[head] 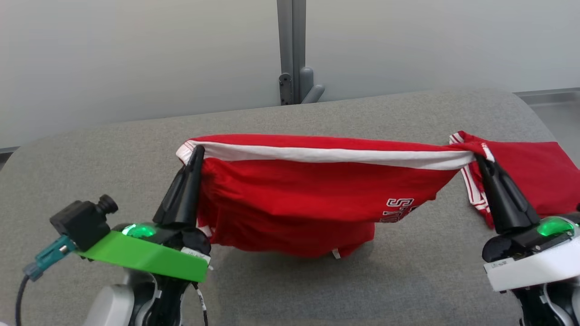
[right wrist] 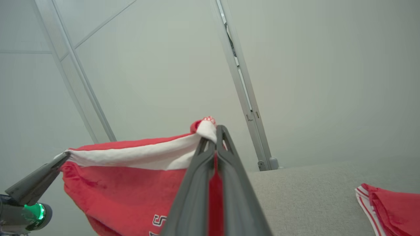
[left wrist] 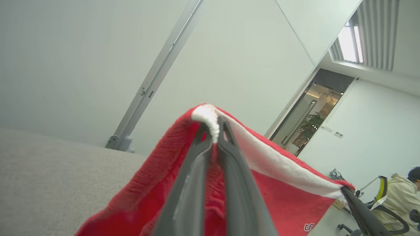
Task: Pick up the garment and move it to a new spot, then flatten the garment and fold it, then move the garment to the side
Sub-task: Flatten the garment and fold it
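Observation:
The garment (head: 294, 194) is red with a white waistband and white lettering. It hangs stretched between my two grippers above the grey table (head: 317, 290), and its lower edge hangs clear of the tabletop. My left gripper (head: 198, 151) is shut on the waistband's left end; in the left wrist view its fingertips (left wrist: 215, 123) pinch the white band of the garment (left wrist: 288, 196). My right gripper (head: 479, 158) is shut on the waistband's right end, with the white band of the garment (right wrist: 124, 183) bunched at its tips (right wrist: 215, 131).
A second red cloth (head: 534, 176) with white striped trim lies on the table at the far right, just behind my right gripper. A grey post (head: 292, 50) stands behind the table's far edge. A seated person (left wrist: 400, 196) is far off in the left wrist view.

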